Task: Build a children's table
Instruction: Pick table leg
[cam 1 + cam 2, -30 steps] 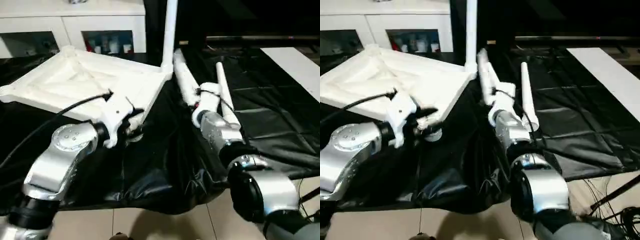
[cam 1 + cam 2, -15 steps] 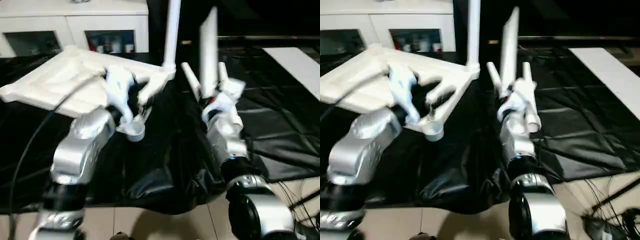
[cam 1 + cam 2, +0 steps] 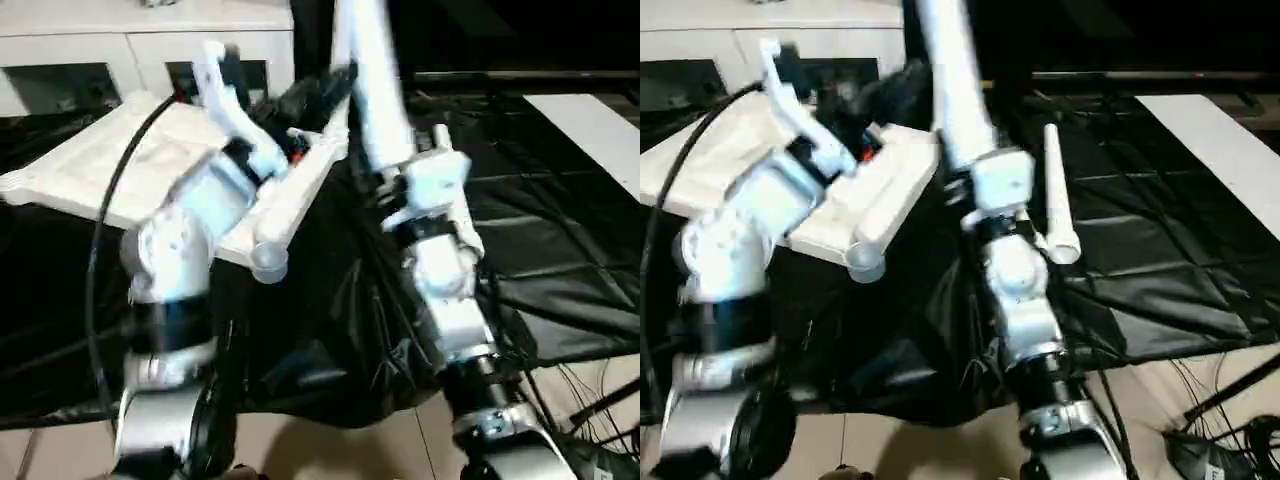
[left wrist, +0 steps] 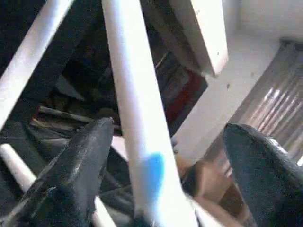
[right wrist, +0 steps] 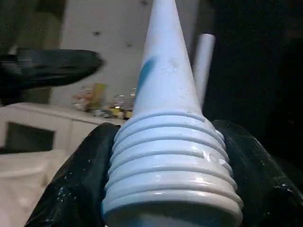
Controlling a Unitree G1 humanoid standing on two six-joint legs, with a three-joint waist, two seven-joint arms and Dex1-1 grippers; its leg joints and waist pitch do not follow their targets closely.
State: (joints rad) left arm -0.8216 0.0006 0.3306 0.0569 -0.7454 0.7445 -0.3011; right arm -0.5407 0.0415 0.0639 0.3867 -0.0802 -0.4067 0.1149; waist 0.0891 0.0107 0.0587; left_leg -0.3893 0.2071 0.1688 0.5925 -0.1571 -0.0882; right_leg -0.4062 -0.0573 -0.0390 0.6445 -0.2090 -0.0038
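The children's table top (image 3: 90,165) lies upside down on the black sheet, one corner socket (image 3: 268,262) towards me. My right gripper (image 5: 171,184) is shut on the ribbed end of a white leg (image 3: 372,90) and holds it nearly upright, leaning left. My left gripper (image 4: 165,175) is raised beside that leg, open. Its black fingers (image 4: 78,170) stand wide on either side of the shaft without touching it. Another leg (image 5: 203,61) rises behind the held one. A third leg (image 3: 1058,200) lies on the sheet to the right.
A white glass-door cabinet (image 3: 150,45) stands behind the table. A white board (image 3: 590,130) lies at the far right on the black sheet (image 3: 540,240). Tiled floor (image 3: 330,450) and cables (image 3: 1230,440) show below the table's front edge.
My right gripper has lifted the leg off the sheet and stood it up. My left gripper has left the table top's edge, risen to the leg and opened.
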